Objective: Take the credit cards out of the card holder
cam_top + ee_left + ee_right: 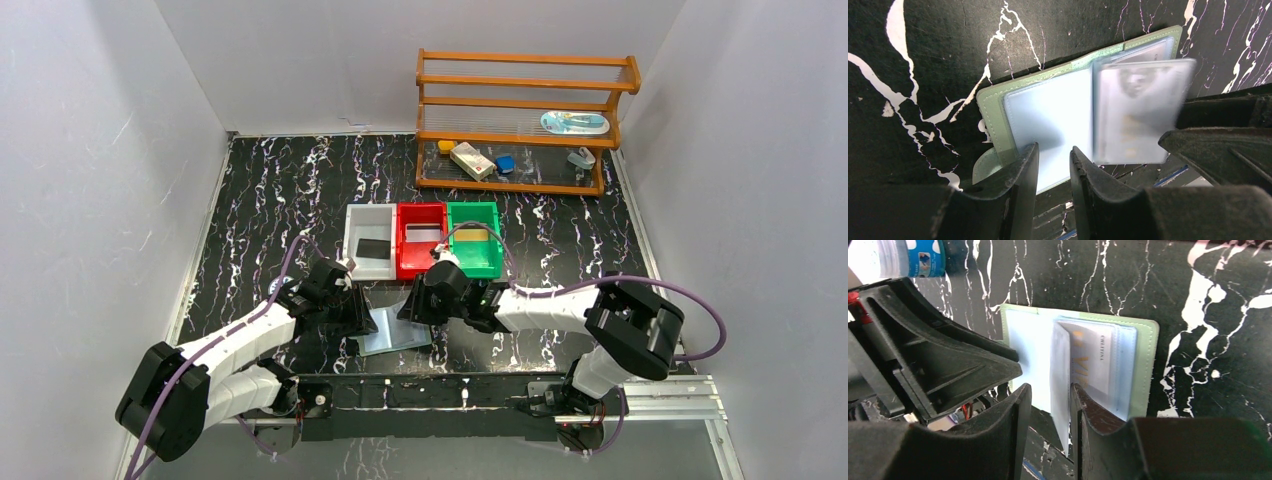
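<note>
Lying in bins (349, 240) at twelve o'clock are some cards (373, 248); one card (1091, 362) is left in the holder (1147, 365), with left fingers (1020, 180) and right fingers (1093, 420) slightly spread.

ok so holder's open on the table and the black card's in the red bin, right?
No. The top external view shows the black card in the white bin. The card holder is open on the table.

Black marble-look desk (280, 190) with white veins all over, boxed in by plain white walls (100, 150) on three sides. An orange-brown wooden shelf (520, 90) sits way out past the right hand (415, 305), up against the back wall. There's a metal rail (690, 395) along the near edge. Light's soft and even.
</note>
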Action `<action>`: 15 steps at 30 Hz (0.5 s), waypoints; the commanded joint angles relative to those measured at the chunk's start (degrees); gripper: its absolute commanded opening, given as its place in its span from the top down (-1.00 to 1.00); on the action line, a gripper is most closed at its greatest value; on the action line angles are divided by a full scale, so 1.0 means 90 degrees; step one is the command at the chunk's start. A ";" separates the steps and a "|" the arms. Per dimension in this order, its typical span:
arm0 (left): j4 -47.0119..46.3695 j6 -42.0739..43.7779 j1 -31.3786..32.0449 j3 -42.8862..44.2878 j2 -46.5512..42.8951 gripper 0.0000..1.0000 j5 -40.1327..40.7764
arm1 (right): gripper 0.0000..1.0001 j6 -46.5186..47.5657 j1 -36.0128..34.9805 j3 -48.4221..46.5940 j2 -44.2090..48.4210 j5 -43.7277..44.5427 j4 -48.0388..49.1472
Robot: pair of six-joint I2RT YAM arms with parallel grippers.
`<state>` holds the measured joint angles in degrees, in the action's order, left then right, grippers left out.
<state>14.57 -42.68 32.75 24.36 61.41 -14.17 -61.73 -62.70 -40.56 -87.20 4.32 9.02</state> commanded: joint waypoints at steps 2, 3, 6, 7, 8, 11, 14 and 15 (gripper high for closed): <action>0.0105 0.0029 0.0029 -0.0053 -0.0027 0.44 0.0071 | 0.16 -0.0045 -0.0026 0.0054 0.0282 -0.0161 0.0570; 0.0107 0.0025 0.0032 -0.0051 -0.0053 0.44 0.0076 | 0.16 -0.0051 -0.0023 0.0075 0.0293 -0.0213 0.0664; 0.0110 0.0014 0.0024 -0.0047 -0.0125 0.45 0.0091 | 0.15 -0.0062 -0.0026 0.0102 0.0263 -0.0437 0.0959; 0.0107 0.0005 0.0026 -0.0041 -0.0153 0.44 0.0099 | 0.15 -0.0071 -0.0026 0.0095 0.0232 -0.0516 0.1059; 0.0130 -0.0003 0.0031 -0.0046 -0.0171 0.45 0.0107 | 0.15 -0.0087 -0.0026 0.0091 0.0176 -0.0612 0.1170; 0.0238 -0.0047 0.0028 0.0010 -0.0310 0.45 0.0176 | 0.13 -0.0148 -0.0025 0.0083 0.0011 -0.0899 0.1575; 0.0481 -0.0144 0.0027 0.0133 -0.0629 0.46 0.0433 | 0.10 -0.0227 -0.0026 -0.0001 -0.0235 -0.1149 0.1872; 0.0616 -0.0215 0.0025 0.0186 -0.0779 0.44 0.0635 | 0.09 -0.0243 -0.0026 -0.0033 -0.0320 -0.1214 0.1928</action>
<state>15.90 -43.16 32.75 24.36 58.83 -12.75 -63.00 -62.70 -39.72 -87.57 -2.52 19.38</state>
